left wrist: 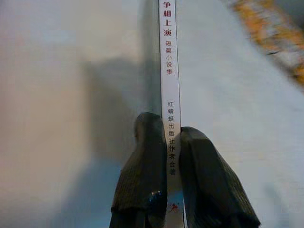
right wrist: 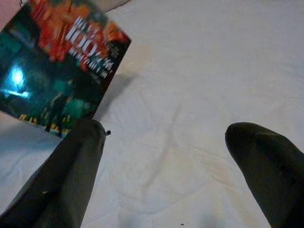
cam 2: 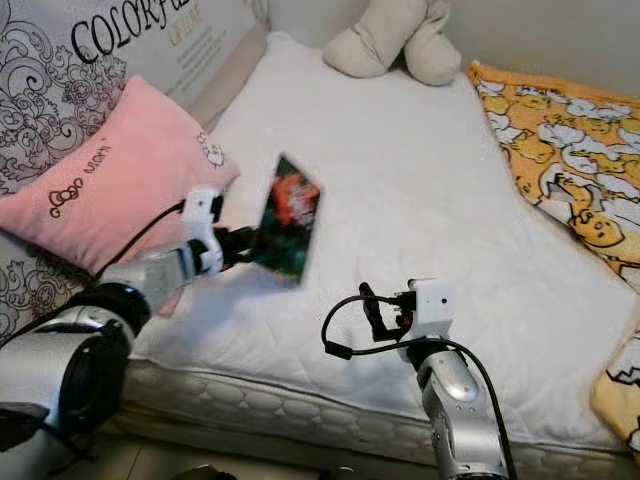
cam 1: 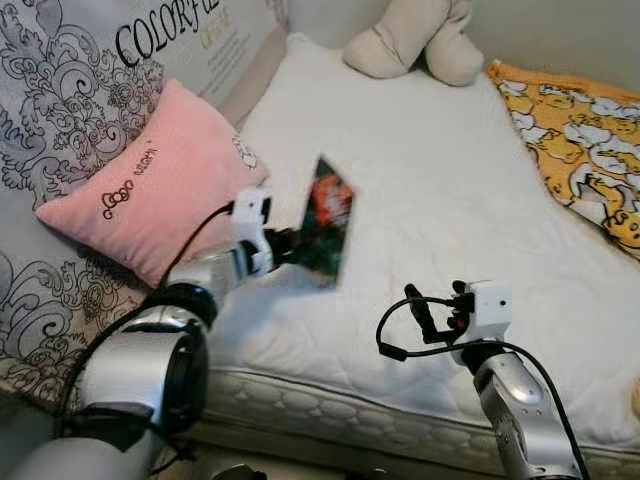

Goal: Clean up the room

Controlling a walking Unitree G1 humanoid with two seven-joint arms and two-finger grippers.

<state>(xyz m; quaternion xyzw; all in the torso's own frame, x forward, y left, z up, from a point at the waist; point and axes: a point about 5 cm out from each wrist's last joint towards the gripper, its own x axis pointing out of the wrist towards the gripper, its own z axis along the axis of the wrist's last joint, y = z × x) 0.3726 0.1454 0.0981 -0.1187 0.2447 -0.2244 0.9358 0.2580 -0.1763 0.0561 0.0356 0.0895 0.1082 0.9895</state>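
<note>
A thin book (cam 1: pixel 325 220) with a dark cover of red and teal stands on edge above the white mattress (cam 1: pixel 440 200). My left gripper (cam 1: pixel 288 246) is shut on its left edge; the left wrist view has both fingers (left wrist: pixel 142 171) clamped on the white spine (left wrist: pixel 169 71) with red characters. My right gripper (cam 1: pixel 425 312) hovers over the mattress near the front edge, to the right of the book, open with nothing between its fingers (right wrist: pixel 71 175). The book's cover (right wrist: pixel 57 66) appears ahead of it in the right wrist view.
A pink pillow (cam 1: pixel 150 185) leans at the left against a patterned headboard cushion (cam 1: pixel 60 90). A beige plush toy (cam 1: pixel 415 40) lies at the far end of the bed. A yellow cartoon blanket (cam 1: pixel 580 150) covers the right side.
</note>
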